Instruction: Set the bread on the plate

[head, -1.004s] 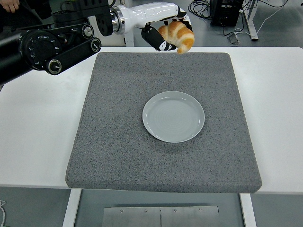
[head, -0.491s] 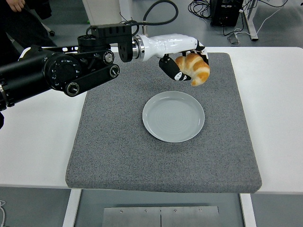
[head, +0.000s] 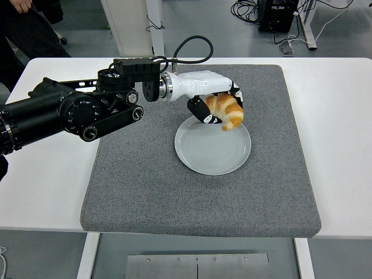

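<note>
A golden croissant [head: 226, 110] hangs over the far edge of the pale grey plate [head: 210, 152], held in my left hand [head: 216, 108], whose white-and-black fingers are curled around it. The plate sits in the middle of a dark grey mat [head: 145, 186] and has nothing lying on it. My left arm [head: 75, 113] reaches in from the left edge across the mat's far left corner. Whether the croissant's lower tip touches the plate I cannot tell. My right arm does not show.
The white table [head: 337, 139] extends on both sides of the mat. A person's hand and dark clothing [head: 20, 17] show at the top left. Cables and table legs [head: 279, 23] lie on the floor beyond the far edge.
My left hand has carried the croissant from beyond the mat's far edge toward me and downward, to just over the plate's far rim.
</note>
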